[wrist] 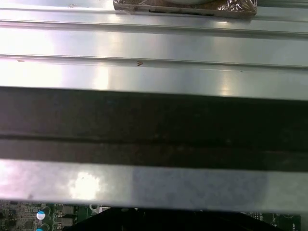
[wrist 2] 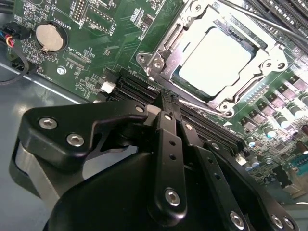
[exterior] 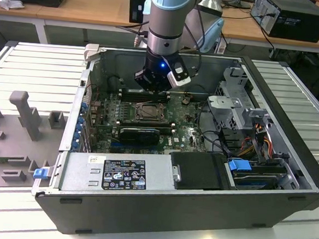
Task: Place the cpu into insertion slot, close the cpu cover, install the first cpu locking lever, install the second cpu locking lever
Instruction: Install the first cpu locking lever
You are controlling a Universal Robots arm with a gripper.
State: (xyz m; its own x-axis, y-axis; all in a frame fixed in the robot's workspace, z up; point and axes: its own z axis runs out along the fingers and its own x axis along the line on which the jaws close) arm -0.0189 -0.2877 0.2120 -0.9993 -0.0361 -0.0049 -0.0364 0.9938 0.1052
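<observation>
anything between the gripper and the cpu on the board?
In the second wrist view, long black slots and the socket's metal frame lie between the gripper and the cpu.

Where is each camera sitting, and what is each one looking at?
Exterior view: off the arm, looking down into the open computer case; the arm and gripper hang above the insertion slot.
Second wrist view: rides on the arm, looking past the gripper at the green motherboard, with the cpu lying in the insertion slot.
First wrist view: rides on the arm, facing the case's metal wall.
The exterior and second wrist views share the slot and gripper.
</observation>
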